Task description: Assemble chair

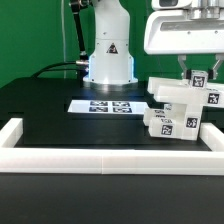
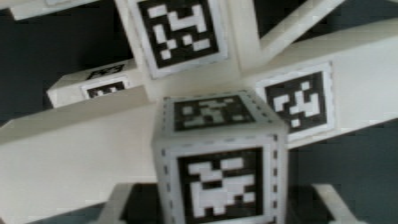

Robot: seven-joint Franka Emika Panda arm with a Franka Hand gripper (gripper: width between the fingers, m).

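Observation:
The chair is a cluster of white tagged pieces (image 1: 172, 108) at the exterior view's right, on the black table. My gripper (image 1: 197, 74) hangs over the top of that cluster, shut on a white square bar (image 1: 199, 80) with a tag on it. In the wrist view the same bar (image 2: 217, 150) fills the centre, tagged on its end and side, with my gripper (image 2: 217, 205) closed around it and a finger (image 2: 128, 198) showing on each side of it. Behind the bar lie slanted white chair panels (image 2: 107, 125) with more tags. Whether the bar is seated in the cluster is hidden.
The marker board (image 1: 108, 105) lies flat in front of the robot base (image 1: 108, 60). A low white border rail (image 1: 100, 158) runs along the table's front and both sides, close to the chair pieces on the exterior view's right.

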